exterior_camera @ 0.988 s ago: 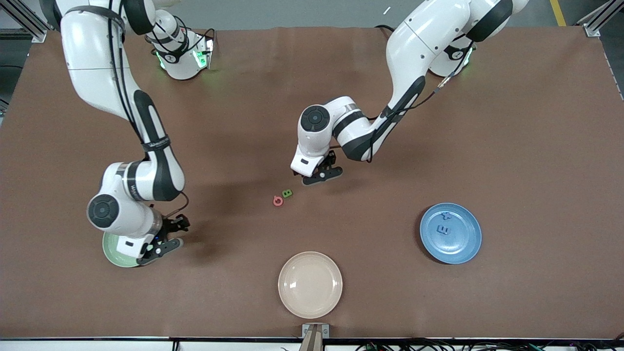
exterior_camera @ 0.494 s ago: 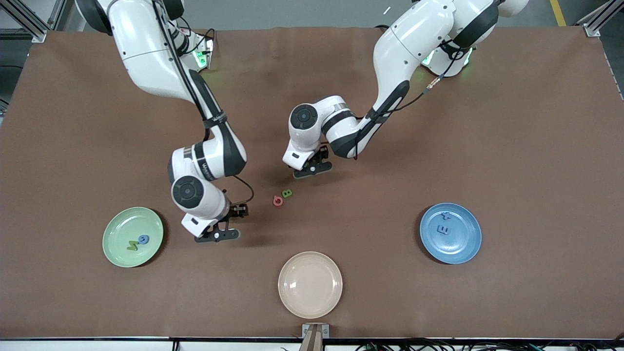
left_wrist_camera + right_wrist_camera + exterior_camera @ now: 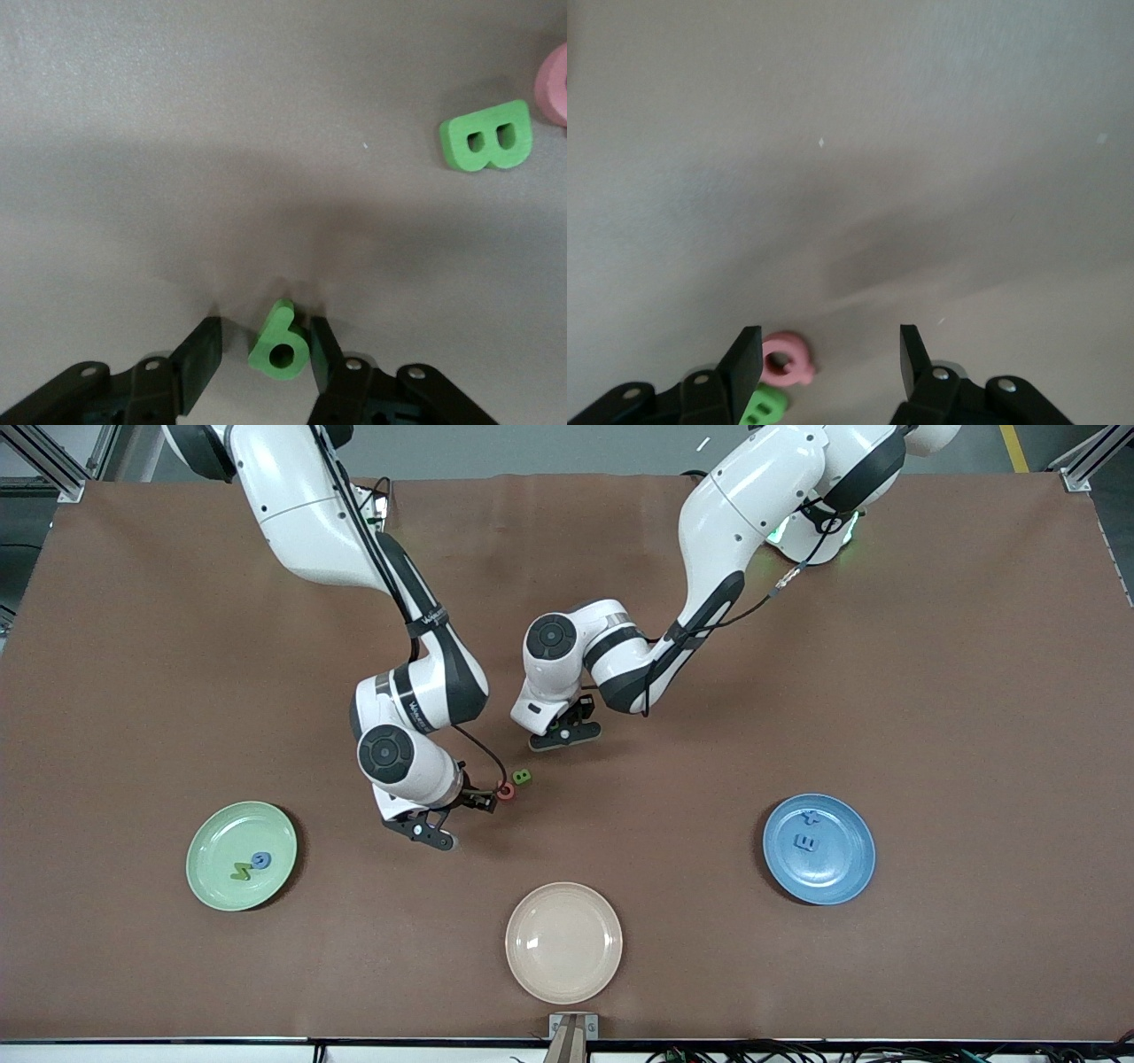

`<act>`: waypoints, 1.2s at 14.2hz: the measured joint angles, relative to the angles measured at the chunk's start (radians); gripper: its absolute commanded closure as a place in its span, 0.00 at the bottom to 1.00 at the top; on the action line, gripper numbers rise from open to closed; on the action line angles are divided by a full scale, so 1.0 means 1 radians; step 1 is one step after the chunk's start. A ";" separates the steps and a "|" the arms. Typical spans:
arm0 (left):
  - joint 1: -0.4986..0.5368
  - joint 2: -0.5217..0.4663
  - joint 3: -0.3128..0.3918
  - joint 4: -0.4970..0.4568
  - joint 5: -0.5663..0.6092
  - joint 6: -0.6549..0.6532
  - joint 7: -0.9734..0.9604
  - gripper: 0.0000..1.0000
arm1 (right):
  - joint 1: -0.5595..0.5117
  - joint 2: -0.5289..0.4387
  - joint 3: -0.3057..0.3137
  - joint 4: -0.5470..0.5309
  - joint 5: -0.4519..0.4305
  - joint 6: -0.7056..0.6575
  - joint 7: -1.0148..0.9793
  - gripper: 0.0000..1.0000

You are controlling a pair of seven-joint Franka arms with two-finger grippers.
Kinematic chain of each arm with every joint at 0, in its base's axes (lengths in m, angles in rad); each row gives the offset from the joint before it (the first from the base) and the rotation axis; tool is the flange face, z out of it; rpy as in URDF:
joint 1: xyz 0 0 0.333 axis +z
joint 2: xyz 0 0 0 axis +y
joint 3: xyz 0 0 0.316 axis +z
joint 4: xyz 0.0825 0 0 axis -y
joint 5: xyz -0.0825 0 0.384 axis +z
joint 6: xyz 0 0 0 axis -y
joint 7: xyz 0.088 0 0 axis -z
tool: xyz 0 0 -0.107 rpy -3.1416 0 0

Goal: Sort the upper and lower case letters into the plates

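Observation:
A red letter [image 3: 505, 791] and a green B [image 3: 523, 777] lie mid-table. My right gripper [image 3: 456, 819] is open just beside the red letter; in the right wrist view [image 3: 828, 354] the red letter [image 3: 787, 359] and the B [image 3: 764, 407] lie by one finger. My left gripper [image 3: 564, 733] is open, low over the table. In its wrist view [image 3: 263, 336] a small green letter [image 3: 282, 345] lies between the fingers, touching one. The pale green plate [image 3: 221, 828] holds a green letter [image 3: 239, 871] and a blue letter [image 3: 260, 859]. The blue plate [image 3: 842, 868] holds two blue letters [image 3: 806, 841].
A cream-beige plate [image 3: 563, 942] with nothing on it sits near the table's front edge, nearer to the camera than the loose letters. The left wrist view also shows the green B [image 3: 487, 135] and the red letter's edge [image 3: 558, 84].
My right arm swung from over the pale green plate to beside the red letter, uncovering the two letters on that plate. My left gripper shifted slightly and came down lower.

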 measured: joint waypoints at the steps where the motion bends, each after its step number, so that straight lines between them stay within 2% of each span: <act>1: 0.000 0.000 0.000 0.003 0.000 0.000 0.000 0.78 | 0.013 0.002 0.000 0.000 0.002 0.006 0.029 0.29; 4: 0.001 -0.001 0.001 0.010 0.003 -0.002 0.002 0.98 | 0.033 0.018 0.000 0.000 0.009 0.023 0.076 0.29; 5: 0.001 -0.001 0.001 0.010 0.003 -0.002 0.002 0.99 | 0.033 0.022 -0.001 0.000 0.009 0.025 0.081 0.29; 8: 0.006 -0.001 0.002 0.013 0.003 -0.007 0.000 1.00 | 0.033 0.027 -0.002 0.000 0.010 0.026 0.082 0.29; 10: 0.032 -0.005 0.009 0.023 0.008 -0.061 -0.001 1.00 | 0.033 0.027 -0.002 0.000 0.010 0.027 0.083 0.29; 15: 0.173 -0.070 0.016 0.040 0.067 -0.176 0.013 1.00 | 0.034 0.027 -0.002 0.001 0.011 0.044 0.091 0.29; 17: 0.238 -0.111 0.018 0.041 0.090 -0.202 0.083 1.00 | 0.044 0.035 0.000 0.000 0.011 0.068 0.113 0.29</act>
